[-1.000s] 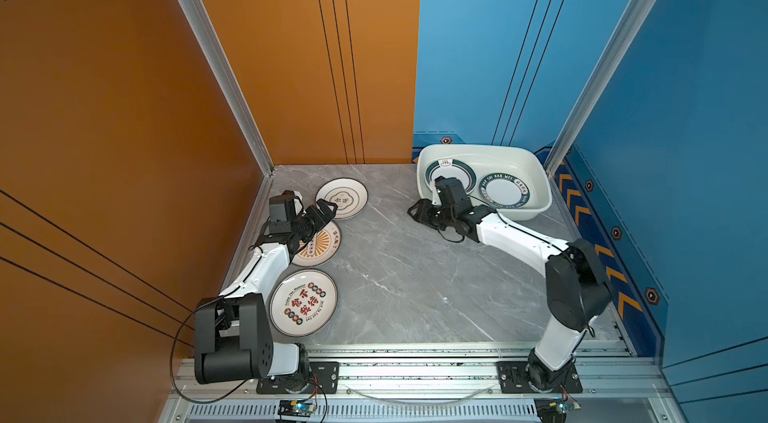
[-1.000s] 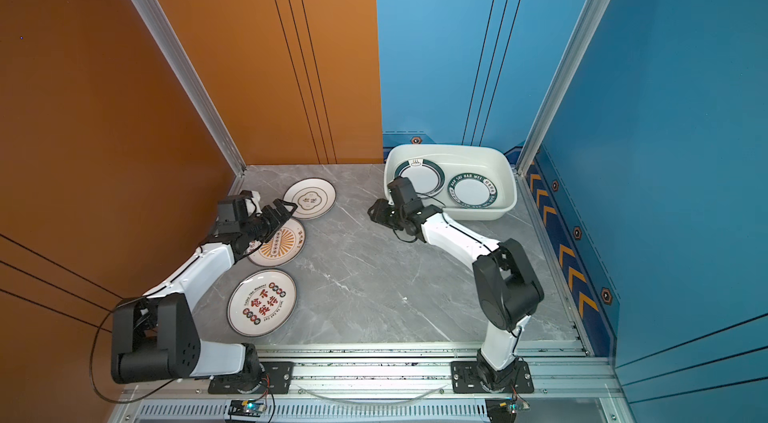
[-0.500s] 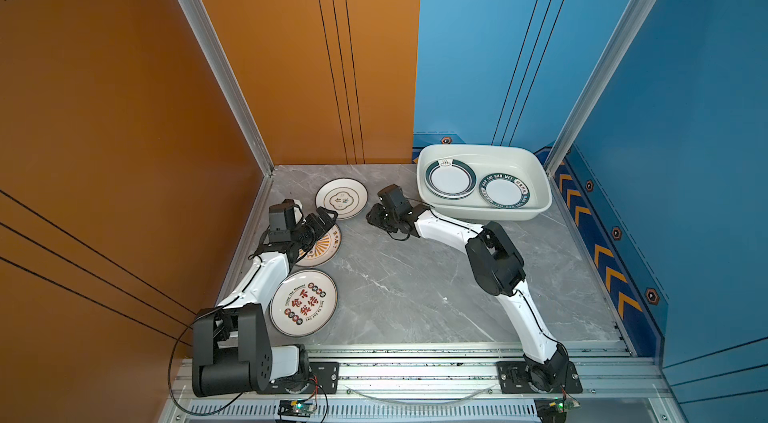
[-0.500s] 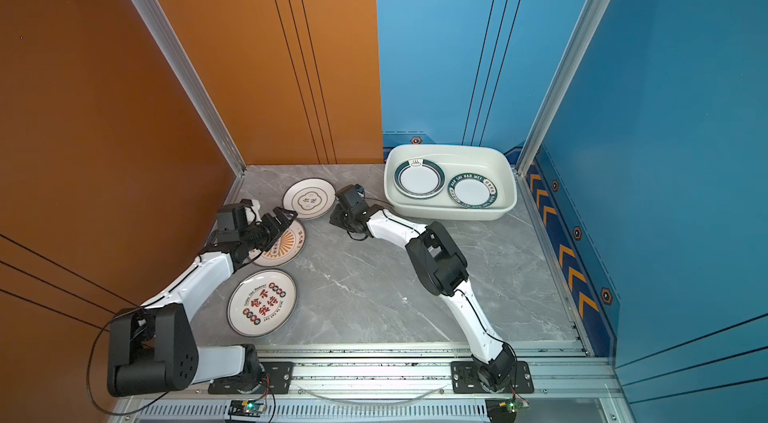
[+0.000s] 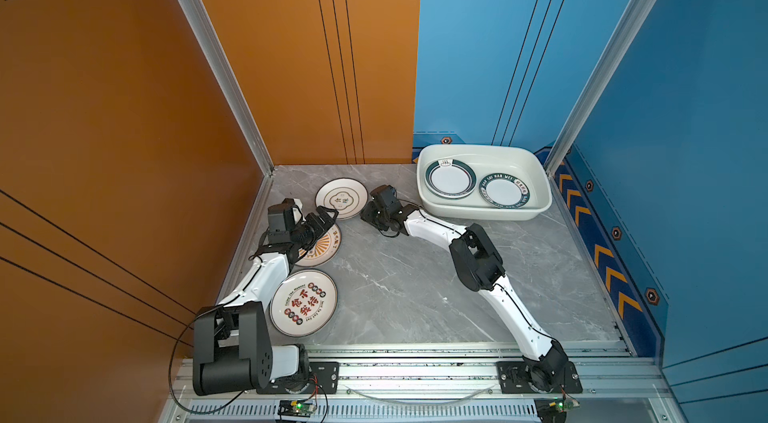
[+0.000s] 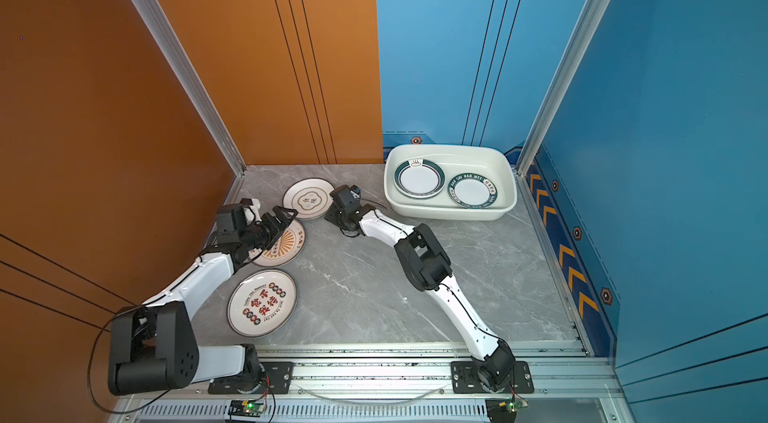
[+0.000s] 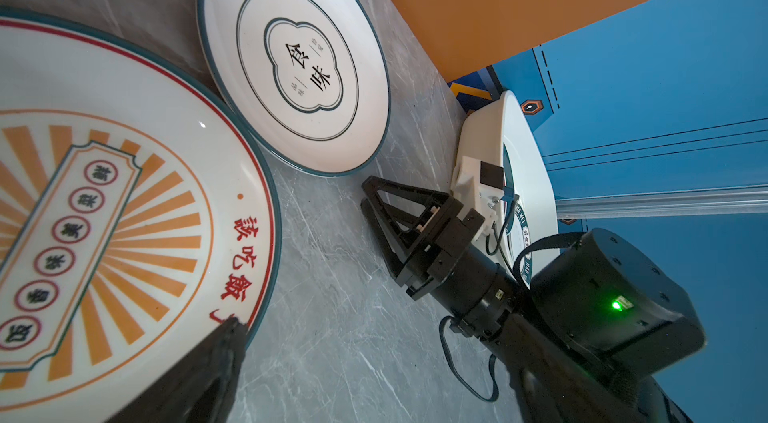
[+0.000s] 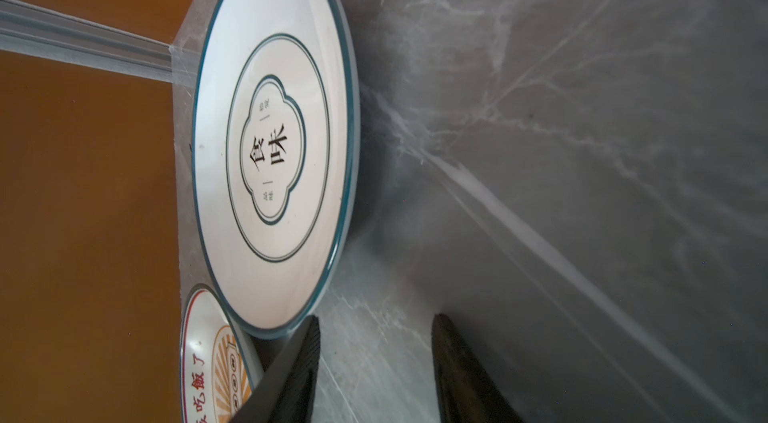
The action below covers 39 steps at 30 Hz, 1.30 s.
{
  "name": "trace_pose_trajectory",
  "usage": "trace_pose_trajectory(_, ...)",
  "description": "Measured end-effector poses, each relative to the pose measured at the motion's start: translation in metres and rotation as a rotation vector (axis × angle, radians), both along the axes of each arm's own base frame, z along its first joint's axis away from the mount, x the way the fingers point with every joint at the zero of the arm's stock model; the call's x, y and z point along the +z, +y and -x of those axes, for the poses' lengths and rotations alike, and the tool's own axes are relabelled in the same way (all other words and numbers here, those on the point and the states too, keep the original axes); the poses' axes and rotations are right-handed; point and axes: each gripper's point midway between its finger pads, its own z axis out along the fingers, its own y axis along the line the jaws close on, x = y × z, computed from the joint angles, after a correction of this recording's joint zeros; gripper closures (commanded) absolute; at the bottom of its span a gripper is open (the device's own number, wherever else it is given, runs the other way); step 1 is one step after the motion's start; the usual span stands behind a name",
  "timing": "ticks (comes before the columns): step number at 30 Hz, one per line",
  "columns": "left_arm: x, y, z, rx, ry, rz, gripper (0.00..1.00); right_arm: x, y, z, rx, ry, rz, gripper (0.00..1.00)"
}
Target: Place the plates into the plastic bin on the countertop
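Top views: both show the desk (image 5: pixel 415 283) with the plastic bin (image 5: pixel 478 212) at its far right corner and three plates in a row down its left side.
Plastic bin: two green-rimmed plates lie flat inside, side by side, the banded plate (image 5: pixel 450 179) nearer the middle of the desk and the lettered plate (image 5: pixel 504 191) nearer the bin's right end.
Back plate: the quatrefoil plate (image 5: pixel 341 198) lies flat on the desk, well apart from the plastic bin, with the right jaws just beside its right edge.
Middle plate: the sunburst plate (image 5: pixel 328 244) lies flat just in front of the quatrefoil plate. Whether their rims meet or only nearly meet I cannot tell. The left arm (image 5: pixel 266 275) hides part of it.
Front plate: the character plate (image 5: pixel 303 302), the largest, lies flat near the front rail (image 5: pixel 415 352), clear of both arms.
Left arm: the left jaws stand wide and hold nothing, well above the far side of the sunburst plate. In the left wrist view one fingertip (image 7: pixel 230 331) overlaps that plate's rim, without touching it.
Right arm: the right arm (image 5: pixel 478 258) reaches across the desk from the front right. The right jaws stand partly apart with only bare desk between them. In the right wrist view one finger (image 8: pixel 299 362) sits at the quatrefoil plate's rim, contact not clear.
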Motion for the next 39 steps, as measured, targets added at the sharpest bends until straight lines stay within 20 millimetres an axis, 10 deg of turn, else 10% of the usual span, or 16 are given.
trace_pose_trajectory(11, -0.006, -0.001, -0.003, -0.005, 0.008, 0.020, 0.02, 0.000, 0.013, -0.029, -0.049, -0.022, -0.088, 0.58)
trace_pose_trajectory(25, -0.009, -0.001, -0.004, -0.008, 0.011, 0.022, 0.02, -0.005, 0.014, -0.042, -0.095, -0.001, -0.172, 1.00)
trace_pose_trajectory(39, -0.014, -0.002, -0.004, -0.009, 0.028, 0.025, 0.02, 0.004, -0.046, -0.060, -0.126, 0.001, -0.117, 1.00)
